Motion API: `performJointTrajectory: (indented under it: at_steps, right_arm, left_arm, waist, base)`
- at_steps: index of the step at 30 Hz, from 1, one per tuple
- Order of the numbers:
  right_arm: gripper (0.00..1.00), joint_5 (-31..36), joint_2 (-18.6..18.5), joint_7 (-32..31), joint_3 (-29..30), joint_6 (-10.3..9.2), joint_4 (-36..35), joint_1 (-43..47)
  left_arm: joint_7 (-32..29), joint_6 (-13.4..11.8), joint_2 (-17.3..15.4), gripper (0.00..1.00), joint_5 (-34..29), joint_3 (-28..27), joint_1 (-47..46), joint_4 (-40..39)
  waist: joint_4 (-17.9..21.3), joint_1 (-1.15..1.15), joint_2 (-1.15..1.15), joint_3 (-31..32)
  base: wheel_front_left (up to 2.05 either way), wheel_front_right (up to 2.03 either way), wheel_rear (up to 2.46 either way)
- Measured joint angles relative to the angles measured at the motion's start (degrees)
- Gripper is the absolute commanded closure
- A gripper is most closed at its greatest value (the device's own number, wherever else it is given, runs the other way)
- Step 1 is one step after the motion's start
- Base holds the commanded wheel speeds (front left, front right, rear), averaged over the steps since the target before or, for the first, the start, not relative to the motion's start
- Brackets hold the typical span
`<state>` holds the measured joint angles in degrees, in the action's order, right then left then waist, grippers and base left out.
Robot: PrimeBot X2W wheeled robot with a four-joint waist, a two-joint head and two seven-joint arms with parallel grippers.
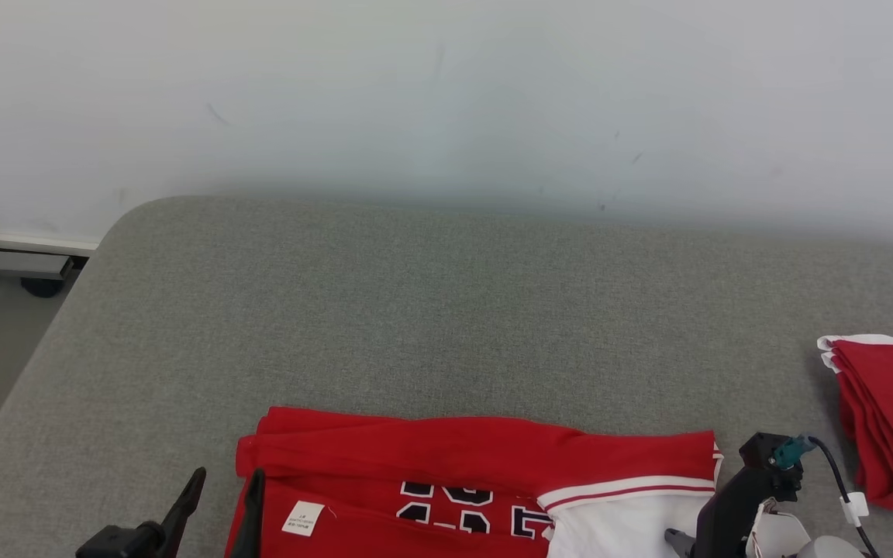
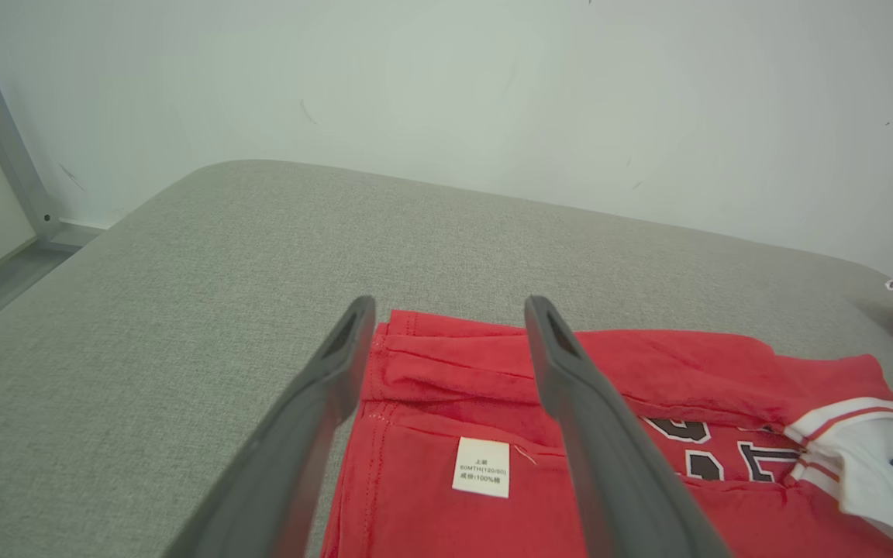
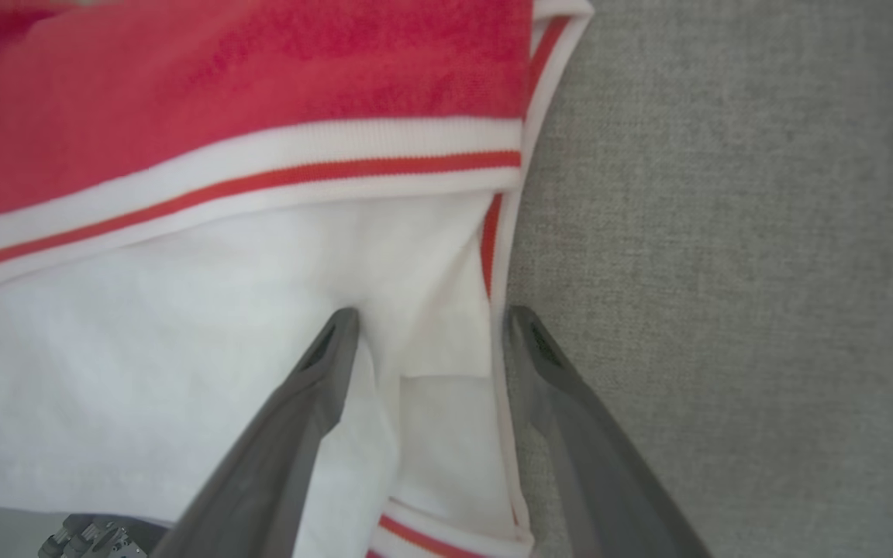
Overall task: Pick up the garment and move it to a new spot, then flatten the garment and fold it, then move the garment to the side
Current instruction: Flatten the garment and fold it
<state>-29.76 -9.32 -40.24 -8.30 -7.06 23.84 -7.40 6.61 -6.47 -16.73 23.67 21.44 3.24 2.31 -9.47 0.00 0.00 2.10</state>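
Grey fabric surface [image 1: 446, 310], white wall [image 1: 446, 93] behind, red garment [image 1: 454, 449], left tool [image 2: 450, 306] apart, right tool [image 3: 432, 314] apart

Grey padded surface [image 1: 415, 310] holds garment [image 1: 454, 449] and, seemingly, red pile [image 1: 888, 418].

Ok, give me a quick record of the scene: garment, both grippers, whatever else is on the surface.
garment: red and white, numbered, lying partly folded on the surface
label: white, facing up
left gripper: open, straddling the garment's left edge
right gripper: open, straddling its white right edge
surface: grey fabric
second garment: red, white trim, far right
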Motion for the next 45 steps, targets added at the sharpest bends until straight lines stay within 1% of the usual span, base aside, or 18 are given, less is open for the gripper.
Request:
performJointTrajectory:
  at_steps: [5, 6, 7, 8, 9, 19, 23, 27, 31, 36, 38, 40, 41, 45]
  right_arm:
    - [0.0, -0.41, 0.04, -0.33, 0.79, 0.0, 0.05, -0.03]
    - [0.26, -0.42, 0.07, -0.44, 0.85, 0.0, 0.05, -0.04]
    - [0.58, -0.42, 0.1, -0.6, 0.89, -0.01, 0.05, -0.08]
    - [0.71, -0.43, 0.1, -0.64, 0.96, -0.01, 0.05, -0.12]
    - [1.0, -0.43, 0.11, -0.68, 0.99, -0.01, 0.04, -0.15]
    - [1.0, -0.82, 0.34, -1.19, 1.66, -0.01, -0.41, -0.24]
    - [1.0, -1.32, -0.93, -1.16, 3.12, 0.0, -2.14, -0.19]
    - [1.0, -2.02, -3.77, -1.18, 5.05, 0.34, -5.15, 0.28]
    - [1.0, -2.08, -8.04, -1.42, 7.83, 0.35, -8.96, 1.54]
    - [1.0, -1.97, -12.24, -2.21, 10.46, 0.35, -15.79, 3.14]
    - [1.0, -1.97, -14.13, -3.11, 11.81, 0.34, -18.0, 3.65]
    - [1.0, -1.97, -16.27, -4.01, 13.9, 0.33, -19.7, 4.06]
    - [1.0, -1.97, -18.0, -4.86, 16.36, 0.24, -21.12, 4.52]
    - [1.0, -2.03, -20.68, -6.8, 21.4, -0.01, -22.48, 4.58]
  left_arm:
    - [-0.01, 0.48, -0.01, 0.0, 0.05, 0.01, -0.02, 0.05]
    - [-0.01, 0.48, -0.03, 0.0, 0.07, 0.0, -0.02, 0.1]
    - [-0.01, 0.49, -0.03, 0.0, 0.07, 0.0, -0.03, 0.12]
    - [-0.01, 0.49, -0.04, 0.0, 0.07, 0.0, -0.04, 0.14]
    - [-0.01, 0.49, -0.04, 0.0, 0.08, 0.0, -0.06, 0.18]
    - [-0.01, 0.96, -0.08, 0.0, 0.57, -0.09, -0.5, 0.94]
    - [0.0, 1.0, -0.07, 0.0, 1.18, -0.1, -0.51, 1.41]
    - [0.05, 1.01, -0.05, 0.0, 1.59, -0.09, -0.5, 1.83]
    - [0.2, 1.02, -0.05, 0.0, 1.69, -0.16, -0.44, 2.19]
    - [0.51, 1.04, 0.04, 0.0, 2.11, -0.15, -0.25, 2.54]
    - [0.52, 1.43, 0.16, 0.0, 2.11, -0.08, -0.23, 2.61]
    - [0.59, 1.44, 0.35, 0.0, 2.15, 0.04, -0.2, 2.69]
    - [0.7, 1.44, 0.38, 0.0, 2.16, 0.11, -0.19, 2.79]
    - [0.99, 1.45, 0.37, 0.0, 2.18, 0.1, -0.13, 2.97]
  waist:
    - [0.05, 0.0, 0.0, -0.09]
    - [0.05, 0.0, 0.0, -0.11]
    - [0.05, 0.0, 0.0, -0.14]
    - [0.05, 0.0, 0.0, -0.16]
    - [0.05, 0.0, 0.0, -0.19]
    - [-0.09, 0.0, 0.0, -0.21]
    - [-0.02, 0.0, 0.0, -0.03]
    - [0.16, 0.0, 0.0, 0.24]
    - [0.45, 0.0, 0.01, 0.57]
    - [0.96, -0.01, 0.01, 0.99]
    - [1.18, -0.01, 0.0, 1.15]
    - [1.37, -0.01, 0.0, 1.28]
    - [1.53, -0.01, 0.01, 1.4]
    - [1.72, -0.01, 0.01, 1.46]
  base:
    - [0.0, 0.0, 0.0]
    - [0.0, 0.0, 0.0]
    - [0.0, 0.0, 0.0]
    - [0.0, 0.0, 0.0]
    - [0.0, 0.0, 0.0]
    - [0.0, 0.0, 0.0]
    - [0.0, 0.0, 0.0]
    - [0.0, 0.0, 0.0]
    - [0.0, 0.0, 0.0]
    - [0.0, 0.0, 0.0]
    - [0.0, 0.0, 0.0]
    - [0.0, 0.0, 0.0]
    - [0.0, 0.0, 0.0]
    - [0.0, 0.0, 0.0]
